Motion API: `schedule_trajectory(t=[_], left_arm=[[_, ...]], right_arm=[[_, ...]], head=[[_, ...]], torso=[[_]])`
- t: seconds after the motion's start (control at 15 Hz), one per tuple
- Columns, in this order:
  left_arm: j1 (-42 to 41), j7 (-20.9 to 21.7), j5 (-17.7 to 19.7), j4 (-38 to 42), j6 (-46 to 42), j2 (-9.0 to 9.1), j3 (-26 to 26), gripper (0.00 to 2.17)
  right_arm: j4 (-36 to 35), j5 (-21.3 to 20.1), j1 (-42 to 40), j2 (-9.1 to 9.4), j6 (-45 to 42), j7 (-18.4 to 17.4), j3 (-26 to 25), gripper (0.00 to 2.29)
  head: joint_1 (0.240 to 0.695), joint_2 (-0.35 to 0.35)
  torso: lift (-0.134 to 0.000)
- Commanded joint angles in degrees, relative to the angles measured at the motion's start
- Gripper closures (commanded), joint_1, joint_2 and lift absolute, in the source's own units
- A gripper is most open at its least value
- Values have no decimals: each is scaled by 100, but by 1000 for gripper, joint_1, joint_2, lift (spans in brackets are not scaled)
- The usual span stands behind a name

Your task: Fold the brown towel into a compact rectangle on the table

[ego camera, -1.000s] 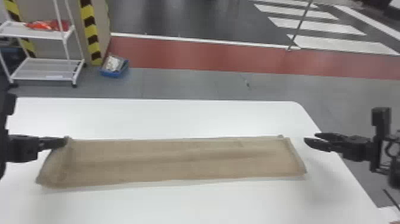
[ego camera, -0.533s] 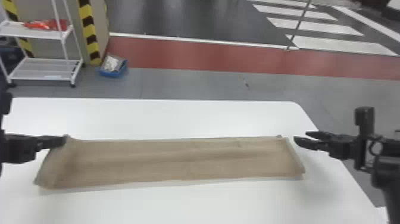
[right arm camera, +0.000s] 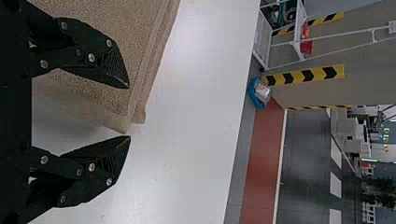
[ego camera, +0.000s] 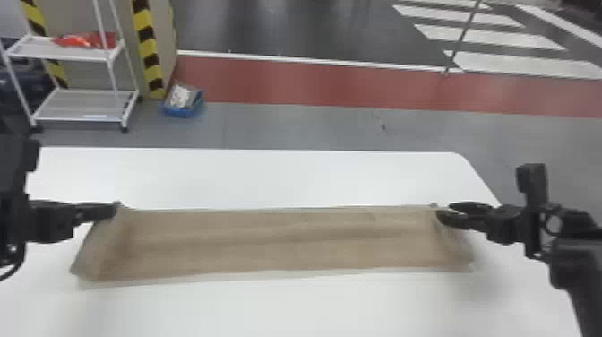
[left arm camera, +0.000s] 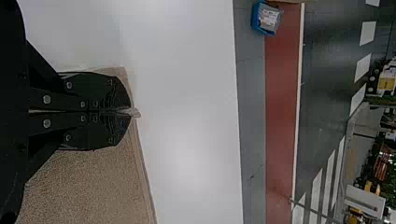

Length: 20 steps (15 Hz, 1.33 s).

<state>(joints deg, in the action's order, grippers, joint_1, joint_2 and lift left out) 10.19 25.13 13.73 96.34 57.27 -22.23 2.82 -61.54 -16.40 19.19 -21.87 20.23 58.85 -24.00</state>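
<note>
A brown towel (ego camera: 268,242) is lying across the white desk (ego camera: 268,177) in a long, low strip, its long sides running from the robot's left to its right. At the strip's far left corner, the left gripper (ego camera: 115,209) is pinching the cloth; in the left wrist view, that gripper (left arm camera: 130,112) is pressing its two black fingers together, with a small tuft of fabric poking out at their tips. Across the desk, the right gripper (ego camera: 444,211) is hovering at the far right corner, its fingers standing well apart. In the right wrist view, one finger (right arm camera: 109,67) is reaching over the towel and the other (right arm camera: 109,161) is hanging over bare desk, the corner pointing toward the gap between them; whether either is touching the cloth is impossible to tell. Layered edges are showing along the towel's side there.

Beyond the desk, a blue bin (ego camera: 183,111) is sitting on the gray floor (ego camera: 291,127), holding a clear and whitish packet (ego camera: 180,95) that is rising above its rim. Beside it, a white wheeled rack (ego camera: 76,54) is carrying a bright red bundle (ego camera: 87,40) on its upper shelf. Yellow-and-black striping (ego camera: 145,33) is marking the panel behind.
</note>
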Motion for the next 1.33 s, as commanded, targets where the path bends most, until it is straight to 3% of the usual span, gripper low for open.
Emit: schedule_trajectory(t=[0.0, 0.2, 0.27, 0.53, 0.6, 0.67, 0.73, 0.8, 0.87, 1.07, 1.27], left_arm=[[0, 1, -2, -10, -1, 0, -1, 1190], [0, 1, -10, -19, -1, -9, -1, 1190], [9, 1, -10, -37, -1, -9, -1, 1190], [0, 10, -28, -37, -1, -9, -1, 1190], [0, 10, -28, -45, 17, -9, -1, 1190], [0, 10, -37, -45, 17, -9, -1, 1190], [0, 10, -37, -45, 17, -9, -1, 1190], [0, 10, -45, -45, 17, -9, -1, 1190], [0, 10, -45, -54, 17, -9, -10, 1190], [0, 18, -54, -54, -1, -9, -19, 1190], [0, 27, -54, -54, -1, -9, -19, 1204]], right_arm=[[2, 31, -12, -2, 47, 83, 0, 593], [2, -13, -21, 7, 82, 136, 9, 599], [2, -13, -30, 7, 82, 136, 44, 785], [-77, 49, -73, 16, 82, 189, 44, 826], [-86, 49, -73, 16, 117, 189, 27, 981], [-112, 49, -82, 16, 117, 189, -17, 998], [-121, 93, -100, 16, 100, 180, -79, 856], [-130, 110, -109, 16, 30, 145, -105, 302], [-121, 75, -117, 16, -6, 118, -105, 110], [64, -13, -56, 7, -111, -128, -26, 147], [275, -48, 58, -2, -234, -145, 9, 225]], head=[[695, -160], [695, -153], [695, -152], [695, -149], [695, -147], [695, -146], [695, -147], [695, -148], [695, -150], [695, -158], [695, -161]], torso=[[-124], [-124], [-124], [-124], [-124], [-124], [-124], [-124], [-124], [-124], [-124]])
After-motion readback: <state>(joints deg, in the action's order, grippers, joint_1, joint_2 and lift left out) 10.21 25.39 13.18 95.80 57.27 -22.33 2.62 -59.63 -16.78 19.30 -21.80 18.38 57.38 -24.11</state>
